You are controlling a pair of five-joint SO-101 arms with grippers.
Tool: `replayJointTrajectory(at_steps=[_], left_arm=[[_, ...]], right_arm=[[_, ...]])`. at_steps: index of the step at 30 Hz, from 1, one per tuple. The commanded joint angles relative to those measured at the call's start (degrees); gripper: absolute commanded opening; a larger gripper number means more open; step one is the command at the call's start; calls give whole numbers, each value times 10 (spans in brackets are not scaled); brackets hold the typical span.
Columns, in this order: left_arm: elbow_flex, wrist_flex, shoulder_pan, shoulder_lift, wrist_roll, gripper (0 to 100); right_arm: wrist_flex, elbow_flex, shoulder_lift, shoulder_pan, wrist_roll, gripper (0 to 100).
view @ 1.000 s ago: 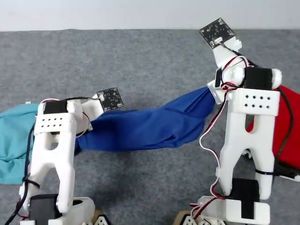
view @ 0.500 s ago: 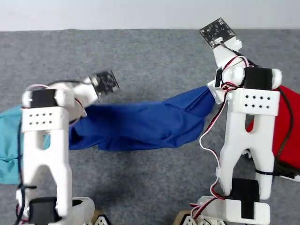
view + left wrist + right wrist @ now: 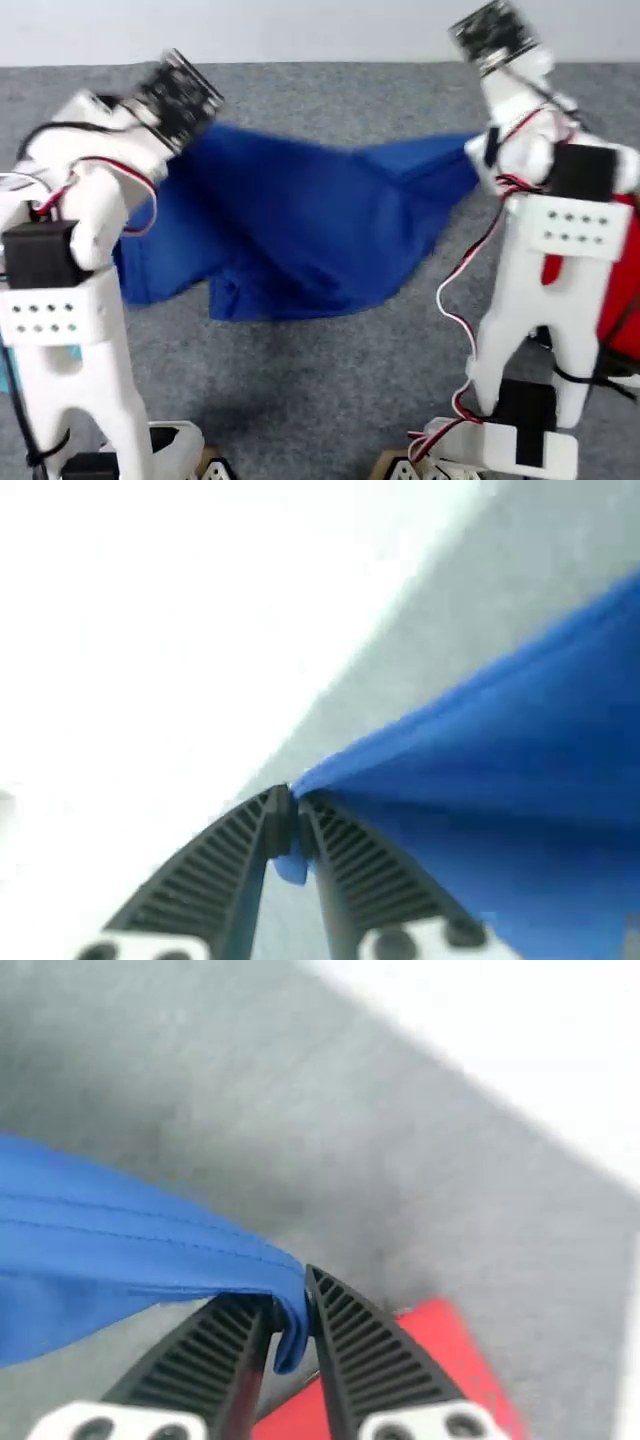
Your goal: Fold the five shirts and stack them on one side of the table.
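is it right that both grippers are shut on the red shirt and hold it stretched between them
No: it is the blue shirt, not the red. The wrist views show the left gripper and right gripper shut on it, stretched between them.

I have a grey, felt-like surface (image 3: 330, 400) under my high view, matte and faintly speckled. At its far edge stands a plain white wall (image 3: 300, 30), meeting it in a straight line. My wrist views catch the same grey and white.
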Motion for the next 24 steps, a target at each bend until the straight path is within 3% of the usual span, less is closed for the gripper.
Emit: replayJointTrajectory(at_steps=[1,9,13,18,24], left_arm=[[-37,-110,1,-29,45,5],[-39,-207,4,-37,47,5],[-38,-213,2,-38,47,5],[-39,-136,4,-38,40,5],[-37,6,1,-74,-62,5]], right_arm=[[-6,-133,-5,30,6,10],[-12,-295,-7,75,55,10],[-36,-343,-4,87,54,10],[-92,-351,-8,84,84,10],[-126,-351,-6,55,87,10]])
